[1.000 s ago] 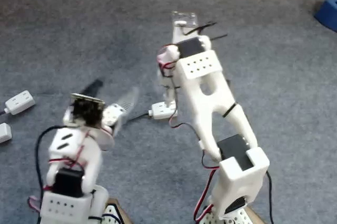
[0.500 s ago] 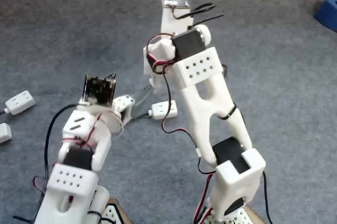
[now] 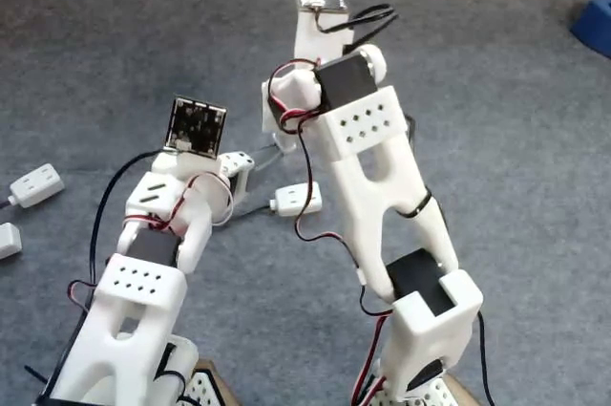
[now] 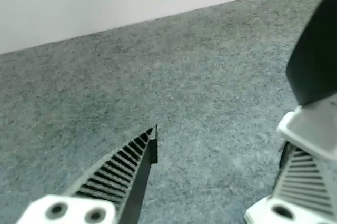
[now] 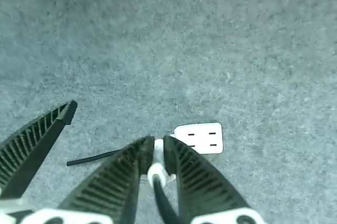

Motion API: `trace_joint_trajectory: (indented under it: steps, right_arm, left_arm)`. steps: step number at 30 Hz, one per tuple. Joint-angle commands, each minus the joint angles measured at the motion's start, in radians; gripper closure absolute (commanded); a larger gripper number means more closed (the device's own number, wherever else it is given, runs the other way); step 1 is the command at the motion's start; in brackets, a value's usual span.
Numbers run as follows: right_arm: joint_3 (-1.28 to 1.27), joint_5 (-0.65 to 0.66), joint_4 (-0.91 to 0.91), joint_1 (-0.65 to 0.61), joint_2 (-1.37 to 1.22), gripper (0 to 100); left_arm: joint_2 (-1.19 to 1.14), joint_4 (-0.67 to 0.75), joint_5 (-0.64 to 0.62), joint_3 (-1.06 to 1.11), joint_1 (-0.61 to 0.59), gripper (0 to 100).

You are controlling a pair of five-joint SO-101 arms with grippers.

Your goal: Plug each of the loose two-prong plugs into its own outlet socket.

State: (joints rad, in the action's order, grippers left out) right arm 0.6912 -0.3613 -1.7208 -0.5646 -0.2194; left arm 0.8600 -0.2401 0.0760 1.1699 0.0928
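Risen toward mid-frame in a second, my left gripper gapes empty. Right gripper (jaws tight) pinches a plug beside the socket.

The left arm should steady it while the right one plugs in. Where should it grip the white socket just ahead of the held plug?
Probably pinch the white socket across its side walls at the cord end, from above on the left arm's side. It lies flat, slotted face up, and that face must stay free for the plug in the right gripper.
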Motion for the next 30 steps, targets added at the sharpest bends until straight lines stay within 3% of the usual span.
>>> trace_joint_trajectory:
  steps: [1, 17, 30]
  right_arm:
    - [0.022, 0.025, -0.041, -0.022, 0.012, 99.3]
    - [-0.243, 0.221, -0.035, 0.042, 0.012, 99.3]
    - [-0.427, 0.226, 0.131, 0.116, 0.01, 99.3]
  left_arm:
    - [-0.001, 0.052, 0.0, -0.061, -0.018, 65]
    - [-0.001, 0.054, 0.037, -0.051, -0.074, 65]
    - [-0.001, 0.054, 0.038, -0.03, -0.099, 65]
